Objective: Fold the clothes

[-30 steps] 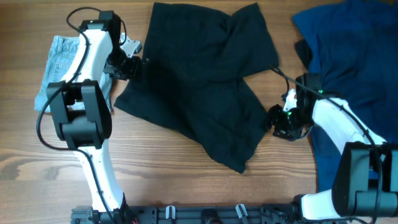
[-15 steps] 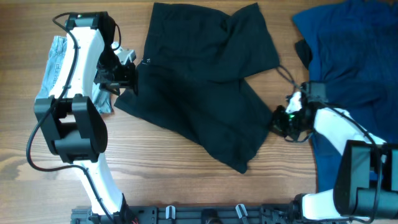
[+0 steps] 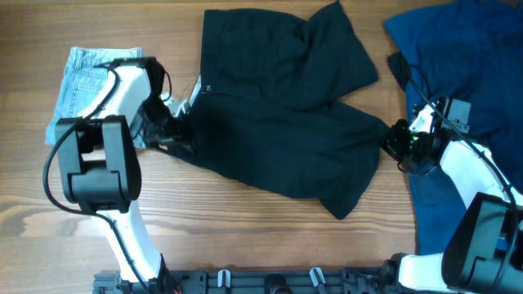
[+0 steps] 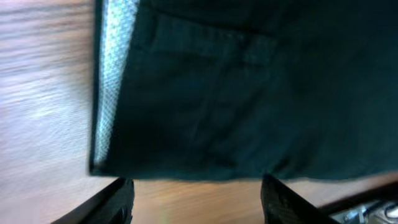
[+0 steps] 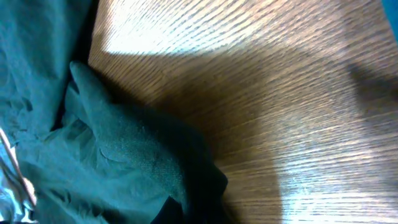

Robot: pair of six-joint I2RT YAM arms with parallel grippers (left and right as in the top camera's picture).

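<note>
I see left gripper (image 3: 174, 131) jaws apart at black shorts (image 3: 286, 106) waistband edge; right gripper (image 3: 399, 140) clamped on shorts' opposite corner, fabric spread across table (image 3: 245, 245).

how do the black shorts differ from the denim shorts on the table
The black shorts are far larger than the denim shorts. The black shorts lie spread and rumpled mid-table; the denim shorts sit compact at the left. The black shorts are plain dark, the denim shorts pale blue with seams. Both rest on the wooden table.
</note>
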